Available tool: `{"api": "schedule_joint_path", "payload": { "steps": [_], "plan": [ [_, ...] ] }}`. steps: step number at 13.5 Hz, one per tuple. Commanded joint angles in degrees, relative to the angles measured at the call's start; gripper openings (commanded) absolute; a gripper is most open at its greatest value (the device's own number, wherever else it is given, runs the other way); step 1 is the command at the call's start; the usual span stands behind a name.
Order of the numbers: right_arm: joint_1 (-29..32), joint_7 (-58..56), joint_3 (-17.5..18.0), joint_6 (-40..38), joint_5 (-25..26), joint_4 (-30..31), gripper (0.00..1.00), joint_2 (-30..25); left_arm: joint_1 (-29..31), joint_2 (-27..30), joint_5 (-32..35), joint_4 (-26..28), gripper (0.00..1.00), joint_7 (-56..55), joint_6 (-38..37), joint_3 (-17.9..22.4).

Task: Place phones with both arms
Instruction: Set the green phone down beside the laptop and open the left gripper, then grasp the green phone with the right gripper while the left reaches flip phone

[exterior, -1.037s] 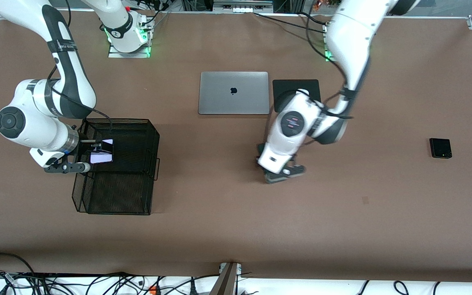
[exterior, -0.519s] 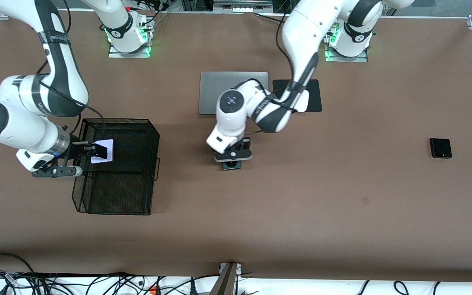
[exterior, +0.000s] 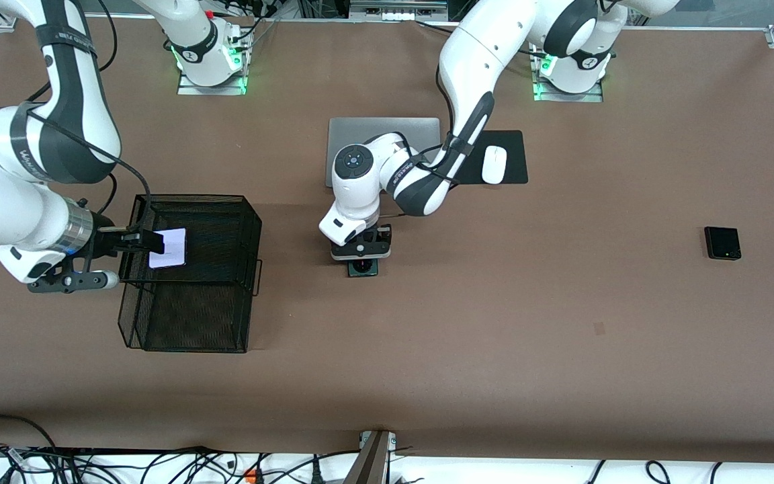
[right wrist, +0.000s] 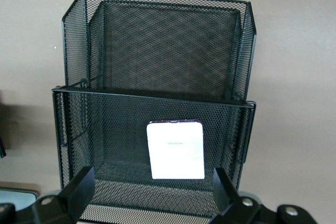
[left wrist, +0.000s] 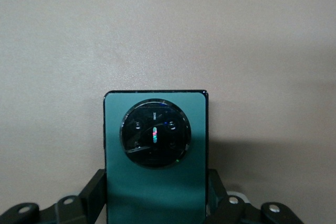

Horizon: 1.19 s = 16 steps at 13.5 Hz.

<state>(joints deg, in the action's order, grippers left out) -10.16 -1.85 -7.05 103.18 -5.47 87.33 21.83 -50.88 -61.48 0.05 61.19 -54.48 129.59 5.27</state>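
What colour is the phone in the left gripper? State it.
Dark green phone with round black camera ring; clearest in the left wrist view.

The left arm's wrist is hiding most of the green phone (exterior: 363,267) clamped between the left gripper (exterior: 362,259) jaws. The left wrist view's edge is cutting off the phone's lower end below the jaws.
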Motion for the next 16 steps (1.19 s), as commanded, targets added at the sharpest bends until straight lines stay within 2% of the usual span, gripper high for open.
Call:
{"api": "schedule_joint_path", "payload": {
  "steps": [1,2,3,4,8,11,13,16],
  "plan": [
    [0.1,1.0,0.2,-2.9,-0.2,-4.4,1.00,2.1,-0.9,-1.3,-0.7,-2.7,0.35,-0.4,-1.4,1.3],
    [0.1,1.0,0.2,-2.9,-0.2,-4.4,1.00,2.1,-1.0,-1.4,-0.6,-2.7,0.67,-0.4,-1.4,1.4],
    [0.1,1.0,0.3,-2.9,-0.3,-4.4,1.00,2.1,-1.0,-1.3,-0.6,-2.7,0.93,-0.4,-1.4,1.6],
    [0.0,1.0,0.3,-2.9,-0.3,-4.4,1.00,2.1,-1.0,-1.3,-0.6,-2.7,1.00,-0.4,-1.5,1.8],
    [-0.2,0.9,0.5,-2.9,-0.3,-4.4,1.00,2.0,-0.1,1.4,-0.7,-2.7,1.00,0.4,-4.4,4.5],
    [-3.2,1.5,0.6,-3.1,-0.4,-4.4,0.99,1.4,6.6,7.7,-1.4,-1.9,1.00,6.8,-13.6,3.8],
    [-6.6,5.6,0.6,-3.5,-0.5,-4.7,0.99,1.3,9.4,12.2,-1.5,3.1,1.00,10.1,-16.5,3.3],
    [-13.0,11.7,0.8,-2.9,-0.9,-6.9,0.99,2.1,14.4,22.5,-1.5,17.0,1.00,20.2,-16.5,3.4]
  ]
}}
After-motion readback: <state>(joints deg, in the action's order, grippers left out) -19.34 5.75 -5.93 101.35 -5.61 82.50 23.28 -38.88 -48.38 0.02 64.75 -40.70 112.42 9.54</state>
